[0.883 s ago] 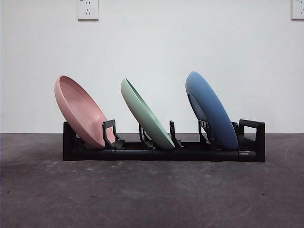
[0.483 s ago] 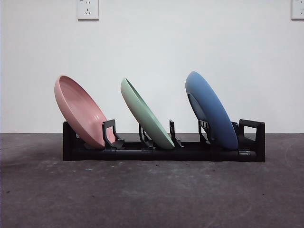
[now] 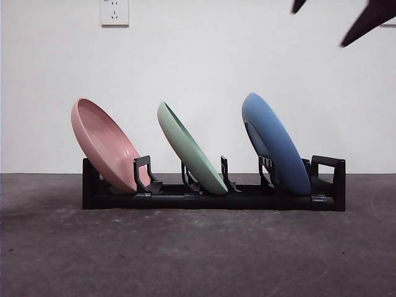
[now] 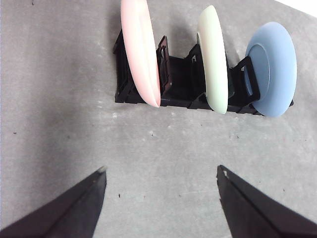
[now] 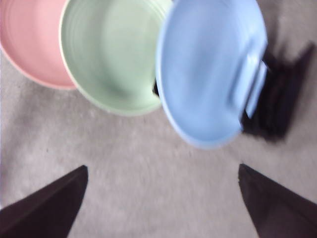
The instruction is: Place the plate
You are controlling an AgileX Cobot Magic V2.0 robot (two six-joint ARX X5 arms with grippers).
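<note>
**Blue plate is the closest one to the right arm, and nobody's holding anything**

Blue plate (image 3: 275, 145) sits in the end slot of the black rack (image 3: 213, 199), leaning the same way as the green plate (image 3: 190, 148) in the middle and the pink plate (image 3: 102, 143) at the far end. All three are seated on edge, tilted, rims up, on the grey counter (image 3: 198, 247).

What matters for the next move: the right gripper (image 5: 161, 198) hangs above the rack with the blue plate's face nearest below it, the green one just beside that and the pink one only partly in its view. Its fingers (image 5: 49, 206) are spread wide with nothing between them. That picture is blurry, so I'd guess the arm is moving. In the front view only dark tips (image 3: 365, 21) show at the top corner, on the blue plate's side.

The left gripper (image 4: 161, 198) is well back from the rack over bare counter, fingers also spread and empty, looking at the plates edge-on.

So the right arm is clearly nearer. My read is that the blue plate is still to be placed.
</note>
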